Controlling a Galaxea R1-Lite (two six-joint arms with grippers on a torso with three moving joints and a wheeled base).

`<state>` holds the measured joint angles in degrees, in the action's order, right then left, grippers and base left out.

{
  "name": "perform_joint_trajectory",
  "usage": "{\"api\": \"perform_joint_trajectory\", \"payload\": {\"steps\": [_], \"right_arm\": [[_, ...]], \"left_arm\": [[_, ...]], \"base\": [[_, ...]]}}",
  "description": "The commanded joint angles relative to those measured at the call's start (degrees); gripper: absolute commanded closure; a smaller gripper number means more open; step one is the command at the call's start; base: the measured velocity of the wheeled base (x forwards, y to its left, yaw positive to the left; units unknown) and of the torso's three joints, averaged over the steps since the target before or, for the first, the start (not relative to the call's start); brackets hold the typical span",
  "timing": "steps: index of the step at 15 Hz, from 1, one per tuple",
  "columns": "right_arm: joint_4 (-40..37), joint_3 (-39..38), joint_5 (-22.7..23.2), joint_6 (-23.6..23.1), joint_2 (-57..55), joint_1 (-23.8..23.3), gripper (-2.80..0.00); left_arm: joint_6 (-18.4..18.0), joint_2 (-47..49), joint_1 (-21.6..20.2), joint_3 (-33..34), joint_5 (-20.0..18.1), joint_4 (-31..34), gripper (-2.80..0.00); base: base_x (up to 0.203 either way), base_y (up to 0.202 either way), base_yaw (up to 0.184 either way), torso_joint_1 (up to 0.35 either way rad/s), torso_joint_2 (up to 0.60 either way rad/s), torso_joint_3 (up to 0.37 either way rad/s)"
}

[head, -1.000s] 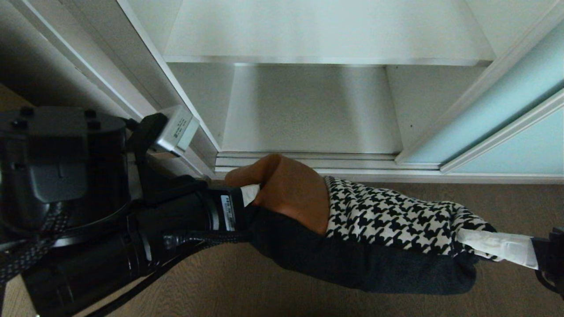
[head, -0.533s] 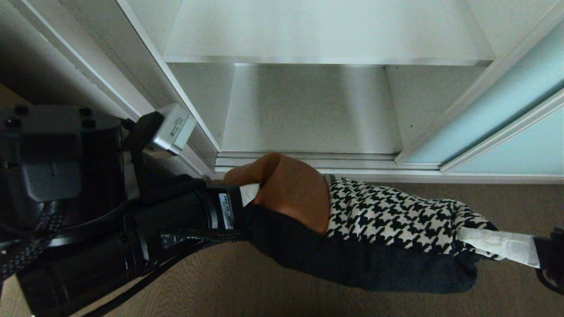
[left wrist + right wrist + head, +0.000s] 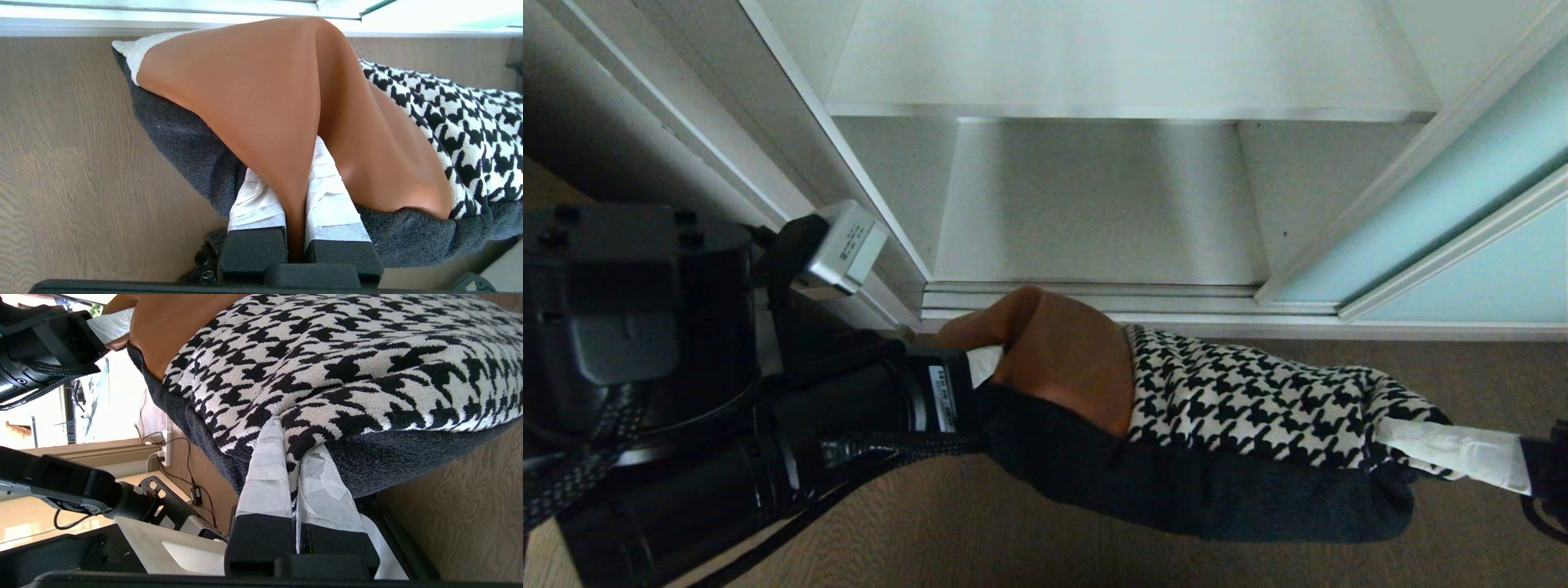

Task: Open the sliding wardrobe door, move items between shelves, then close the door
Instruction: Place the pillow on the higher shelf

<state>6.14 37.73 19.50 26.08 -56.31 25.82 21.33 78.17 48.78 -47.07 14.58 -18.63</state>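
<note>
- Left claw (image 3: pixel 294 228) is pinching a fold of the pillow's (image 3: pixel 1241 408) tan-brown panel; you are seeing its white-wrapped fingers (image 3: pixel 255 202) pressed tight on either side of that fold.
- Right claw (image 3: pixel 296 486) is clenching the houndstooth end of the same pillow, its taped fingers (image 3: pixel 265 473) squeezing the fabric edge between them.
- You are looking at the pillow hanging stretched between the two claws, above the wooden floor (image 3: pixel 1013 539) and just in front of the wardrobe's bottom track (image 3: pixel 1094 304).
- Tan-brown cloth is facing the left arm, houndstooth is running toward the right, and dark charcoal fabric is forming the side nearest you.
- Behind the pillow the lower shelf (image 3: pixel 1094 204) is lying open, with the upper shelf (image 3: pixel 1127 57) above it.
- Sliding wardrobe door (image 3: pixel 1462 204) is standing pushed over to the right, leaving the opening uncovered.
</note>
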Motion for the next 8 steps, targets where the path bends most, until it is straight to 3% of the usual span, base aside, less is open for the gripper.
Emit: {"api": "perform_joint_trajectory", "payload": {"steps": [1,8], "right_arm": [[0.08,-0.03,0.09,0.2,0.15,0.02,0.0],[0.1,-0.49,0.18,0.2,-0.12,0.02,0.0]], "left_arm": [[0.19,0.02,0.0,-0.24,0.12,-0.18,0.0],[0.11,-0.03,0.0,-0.22,0.01,-0.18,0.0]], "base": [[0.0,0.0,0.0,0.0,0.0,0.0],[0.0,0.0,0.0,0.0,0.0,0.0]]}}
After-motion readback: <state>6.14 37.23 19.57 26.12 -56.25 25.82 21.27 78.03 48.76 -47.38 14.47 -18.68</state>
